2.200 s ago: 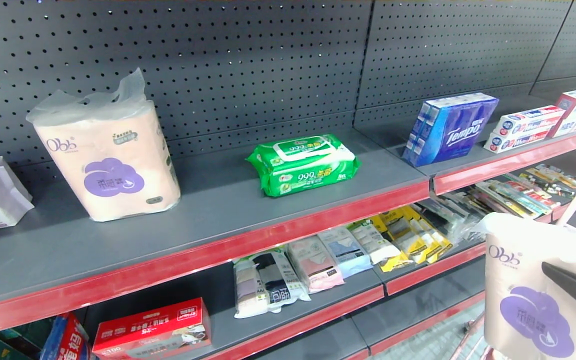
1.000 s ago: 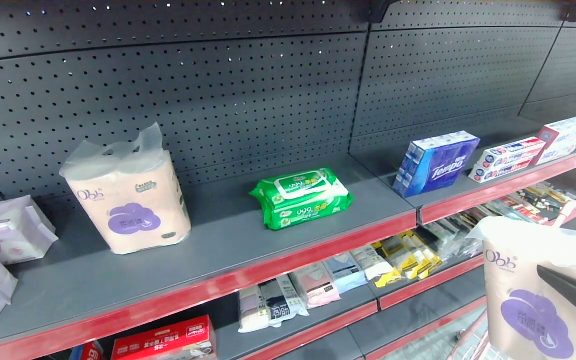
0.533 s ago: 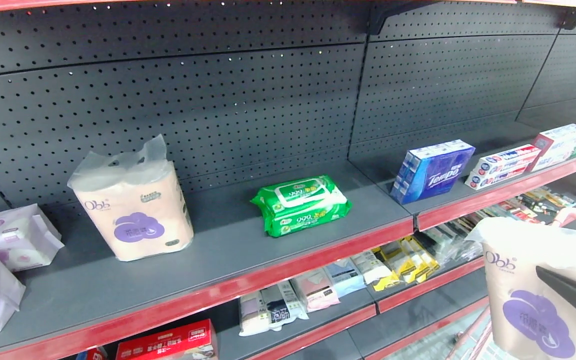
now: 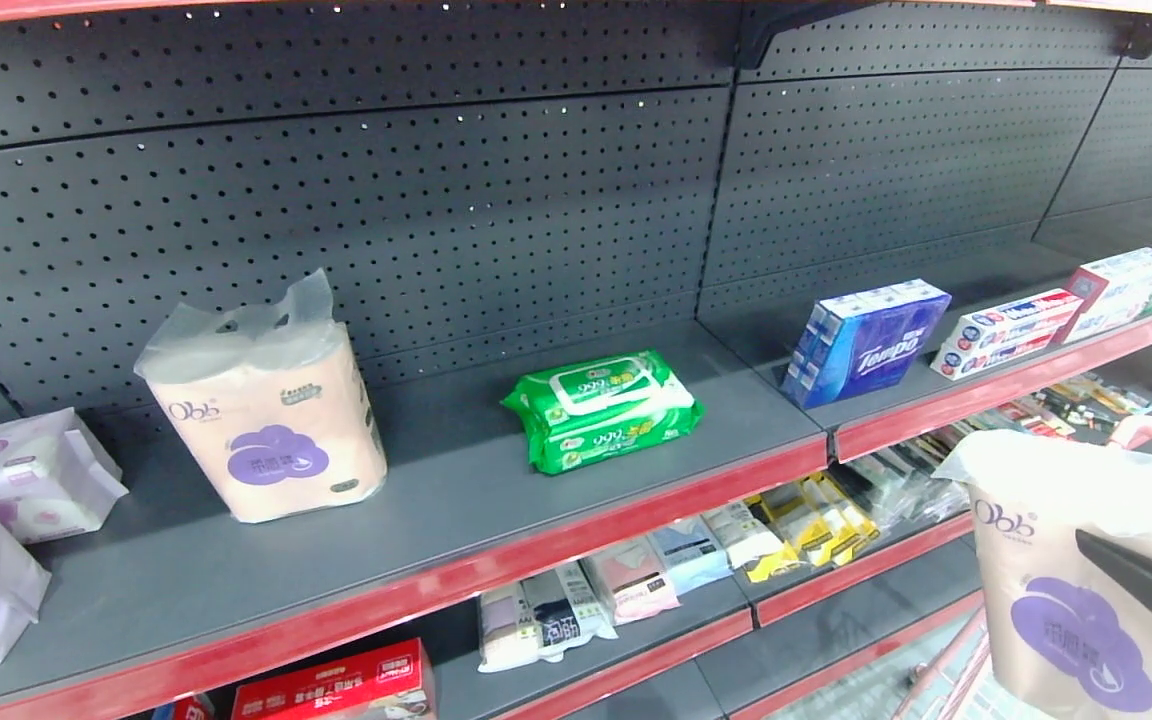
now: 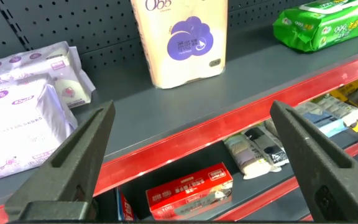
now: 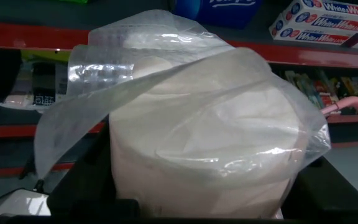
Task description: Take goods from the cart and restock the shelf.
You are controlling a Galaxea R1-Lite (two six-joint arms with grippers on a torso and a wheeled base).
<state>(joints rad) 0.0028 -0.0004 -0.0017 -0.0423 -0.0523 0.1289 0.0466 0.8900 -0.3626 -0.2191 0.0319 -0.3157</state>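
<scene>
- A toilet-paper pack [image 4: 1076, 590], beige with a purple mark and wrapped in clear film, is held upright off the shelf, at about 4 o'clock in the head view.
- It is pinched by the right gripper [image 6: 207, 190]. One dark finger [image 4: 1141, 588] is pressed on the pack's printed face, and dark fingers are seen on both its sides in the right wrist view.
- A pink cart handle [image 4: 1151, 432] is seen just behind the pack, at its 12 o'clock.
- The shelf [image 4: 496, 505], a grey deck with a red front edge, lies at 10 o'clock from the held pack.
- A matching pack [image 4: 271, 420] stands upright on the deck, set back from the red edge.
- A wide bare stretch of deck is left at its 3 o'clock, up to the green wipes [image 4: 601, 410].
- More bare deck is left between the wipes and the blue tissue pack [image 4: 866, 340], which stands past the joint in the red edge.
- White-and-purple packs [image 4: 16, 480] lie near the matching pack, at its 9 o'clock.
- The left gripper [image 5: 192, 112] is spread wide with nothing between its fingers, and is pointed at the shelf's red edge.
</scene>
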